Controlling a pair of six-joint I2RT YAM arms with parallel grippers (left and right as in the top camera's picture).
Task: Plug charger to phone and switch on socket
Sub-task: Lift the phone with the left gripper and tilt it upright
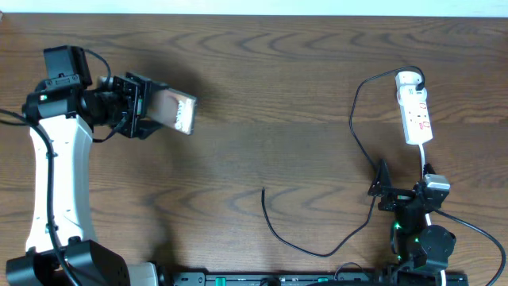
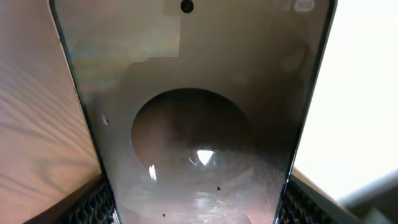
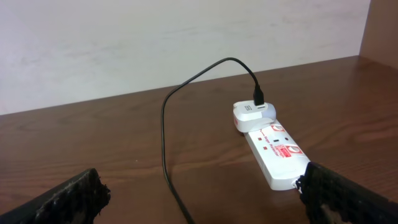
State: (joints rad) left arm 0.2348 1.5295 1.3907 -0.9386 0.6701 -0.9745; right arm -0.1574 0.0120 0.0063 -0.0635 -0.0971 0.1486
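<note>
1. Overhead: shows the left gripper (image 1: 143, 110) pinching one end of the phone (image 1: 176, 111) at the left side of the table (image 1: 262, 71). Far right, shows the socket (image 1: 414, 111) with the charger (image 1: 352, 119) plugged in at its rounded end, loose tip lying mid-table. Puts the right gripper (image 1: 385, 184) just below the socket.
2. Left wrist: fills with the phone's glossy face, clamped at both edges by the pads (image 2: 99, 202).
3. Right wrist: shows fingers (image 3: 68, 199) spread wide and holding nothing, facing socket and charger.

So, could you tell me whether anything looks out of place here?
Nothing damaged or spilled. The phone is held aloft in the left end effector, far from the charger tip lying loose on the table.
</note>
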